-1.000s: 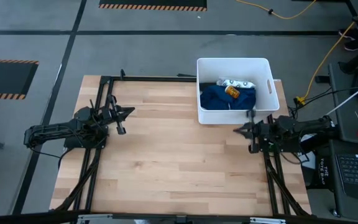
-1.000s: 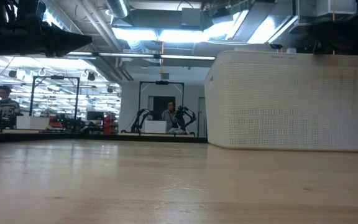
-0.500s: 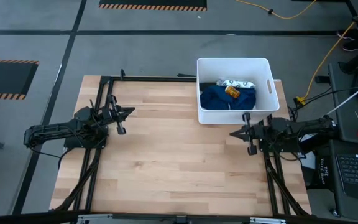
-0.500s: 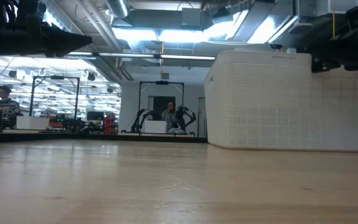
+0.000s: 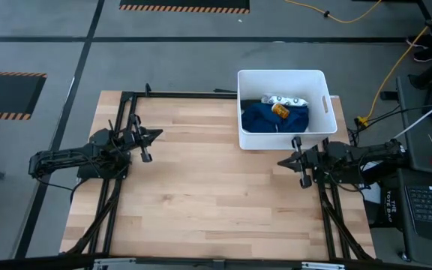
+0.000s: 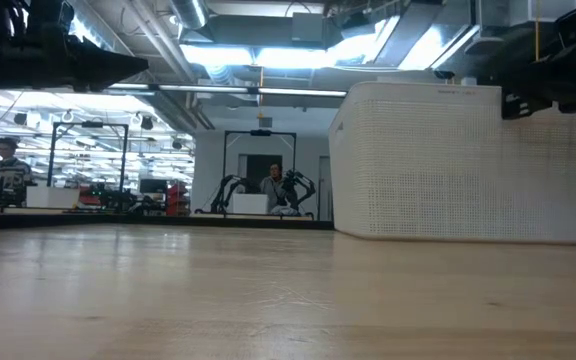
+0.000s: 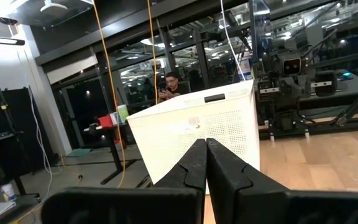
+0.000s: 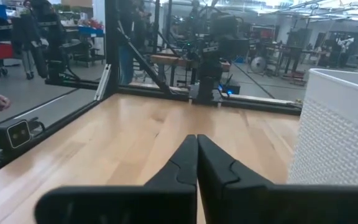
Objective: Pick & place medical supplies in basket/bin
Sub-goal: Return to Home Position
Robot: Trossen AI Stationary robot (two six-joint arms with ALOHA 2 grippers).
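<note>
The white bin (image 5: pixel 282 73) stands on its base at the table's far right. Inside it lies the dark-blue cloth (image 5: pixel 265 120), with a white packet (image 5: pixel 283 99) and a small orange round item (image 5: pixel 280 109) on top of it. My right gripper (image 5: pixel 280 160) is shut and empty, level above the table just off the bin's near side, pointing toward the table's left edge. My left gripper (image 5: pixel 157 136) is shut and empty near the left edge, pointing toward the bin (image 7: pixel 197 134). Both wrist views show the fingertips closed together, left gripper (image 7: pixel 205 149) and right gripper (image 8: pixel 196 146).
Bare wooden tabletop (image 5: pixel 201 187) spreads between the two arms and toward the near edge. A black frame rail (image 5: pixel 186 94) runs along the far edge. The bin's wall (image 8: pixel 337 130) stands close beside my right gripper. People and other rigs are in the room beyond.
My right gripper has rolled a little about the line it points along and its tip has shifted slightly toward the table's left edge, staying shut. In the low view that arm has come into sight at the upper right. The supplies and the bin have not moved.
</note>
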